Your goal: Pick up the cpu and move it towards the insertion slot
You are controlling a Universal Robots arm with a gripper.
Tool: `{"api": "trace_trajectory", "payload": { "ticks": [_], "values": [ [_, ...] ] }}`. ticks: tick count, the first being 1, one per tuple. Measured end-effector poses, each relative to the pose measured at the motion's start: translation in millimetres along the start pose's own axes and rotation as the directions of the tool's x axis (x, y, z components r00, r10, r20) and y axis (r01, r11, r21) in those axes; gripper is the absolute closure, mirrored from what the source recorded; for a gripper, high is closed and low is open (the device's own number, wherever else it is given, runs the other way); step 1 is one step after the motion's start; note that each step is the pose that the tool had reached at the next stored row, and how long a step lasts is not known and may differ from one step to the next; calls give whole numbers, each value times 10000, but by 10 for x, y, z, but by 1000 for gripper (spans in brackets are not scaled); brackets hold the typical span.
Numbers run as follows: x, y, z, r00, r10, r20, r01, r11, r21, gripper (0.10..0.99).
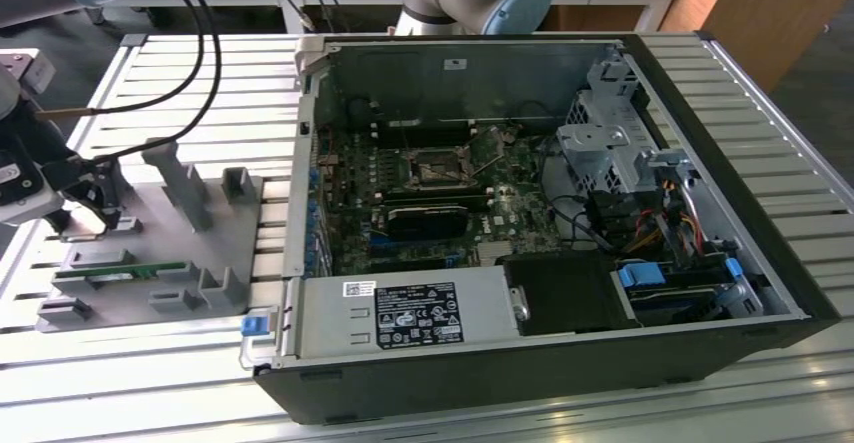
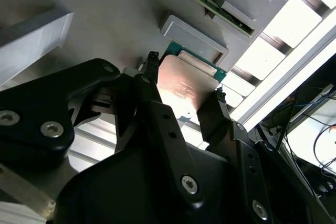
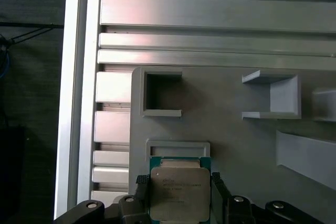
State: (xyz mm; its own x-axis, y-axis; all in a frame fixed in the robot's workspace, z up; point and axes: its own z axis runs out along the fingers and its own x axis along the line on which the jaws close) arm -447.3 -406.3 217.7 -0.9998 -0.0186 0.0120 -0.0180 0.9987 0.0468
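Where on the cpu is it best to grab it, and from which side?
By two opposite thin edges, coming straight down from above. The cpu is a flat square, metal top up, over the grey holder, so only its rim gives purchase. The gripper is closed on it that way.

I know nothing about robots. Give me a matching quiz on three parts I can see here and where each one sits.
Things:
1. cpu
2. insertion slot
3. memory stick

Places:
A. inside the computer case, on the board
B. lying on the grey fixture, apart from the arm
C. clamped in the gripper, a finger on each side

Pairs: 1-C, 2-A, 3-B.
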Motion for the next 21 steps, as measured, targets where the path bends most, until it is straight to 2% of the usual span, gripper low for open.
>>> {"api": "trace_trajectory", "payload": {
  "ticks": [21],
  "values": [
    [0,3,-52,10000,0,0,0,10000,0,541]
  ]
}}
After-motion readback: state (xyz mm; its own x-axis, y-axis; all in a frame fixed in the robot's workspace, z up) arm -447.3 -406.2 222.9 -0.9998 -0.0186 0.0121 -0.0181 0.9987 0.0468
